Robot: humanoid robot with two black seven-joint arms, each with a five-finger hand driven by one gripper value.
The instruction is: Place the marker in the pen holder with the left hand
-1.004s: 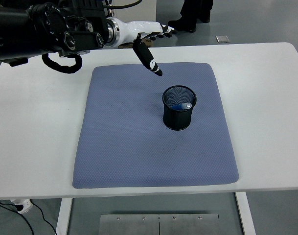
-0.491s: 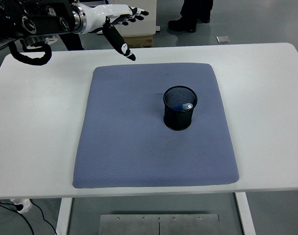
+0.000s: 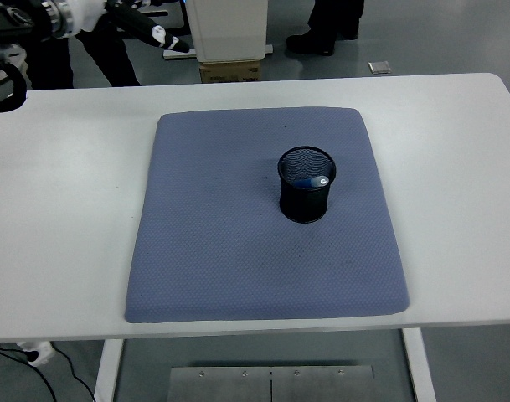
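The black mesh pen holder (image 3: 306,186) stands upright on the blue-grey mat (image 3: 238,243), right of its middle. A blue marker (image 3: 312,181) lies inside it. My left hand (image 3: 100,10) is at the picture's top left corner, beyond the table's far edge and far from the holder. It is open and empty; a black finger (image 3: 144,27) with a white patch points down and to the right. Most of the hand is cut off by the frame edge.
The mat covers the middle of the white table (image 3: 62,209). Beyond the far edge stand a white bin (image 3: 229,29) on a cardboard box (image 3: 231,72). A person's shoes (image 3: 317,38) and a small flat object (image 3: 380,66) are on the floor.
My left hand has pulled back up and to the left with nothing in it, from above the mat's far edge to the top left corner. The holder has not moved.
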